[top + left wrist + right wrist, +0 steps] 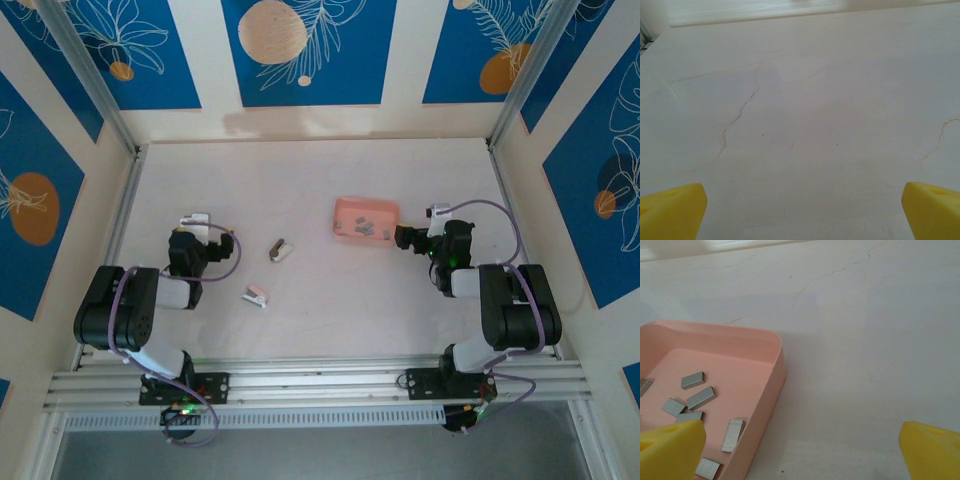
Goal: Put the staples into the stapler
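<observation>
My right gripper (800,456) hangs spread and empty at the right edge of the pink tray (771,405); next, I reckon, I reach in for the staples (701,398).

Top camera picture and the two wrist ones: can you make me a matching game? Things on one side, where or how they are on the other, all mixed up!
Things
1. staples
2. pink tray
3. left gripper
4. staplers

Where or how
A. lying on the table, left of the tray
B. grey, lying inside the tray
C. open, with bare table in front
D. holding the staples, right beside the open right gripper

Pairs: 1-B, 2-D, 3-C, 4-A
</observation>
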